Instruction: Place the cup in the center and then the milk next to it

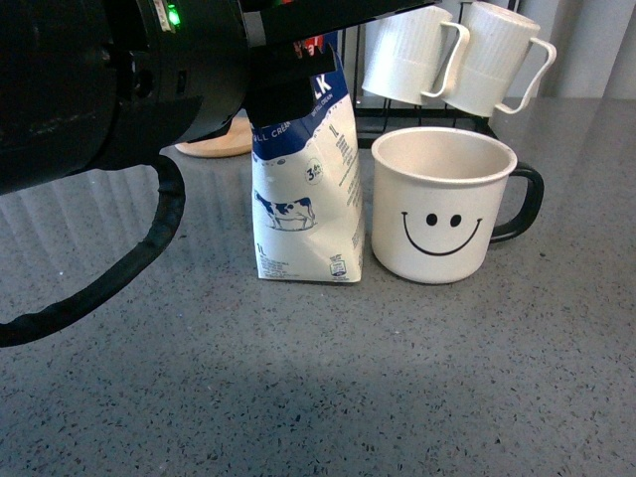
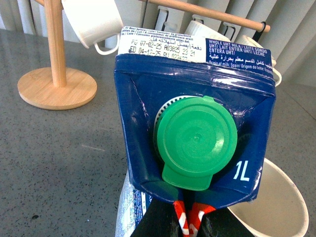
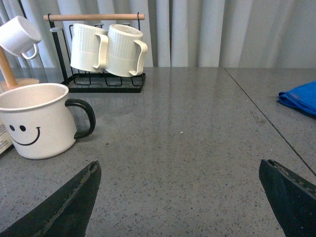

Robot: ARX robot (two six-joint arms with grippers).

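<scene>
Biggest hazard in the left arm (image 1: 99,79), bulked over the milk carton (image 1: 303,199). Risks tipping that tall carton into the smiley cup (image 1: 437,209) just beside it if drawn away crookedly. The left gripper (image 2: 185,219) jaws are clamped on the carton top, so best let go fully before lifting. Might also snag the carton with the looping black cable (image 1: 119,268).

Both carton and cup upright near the middle of the grey countertop (image 1: 397,397). Right gripper (image 3: 178,170) spread wide, empty, well clear of the cup.

Behind: a rack of ribbed white mugs (image 1: 452,60), a bamboo stand (image 2: 57,84) with a small white cup (image 2: 94,19), and a blue cloth (image 3: 301,96) well apart. Nothing blocking a straight lift.
</scene>
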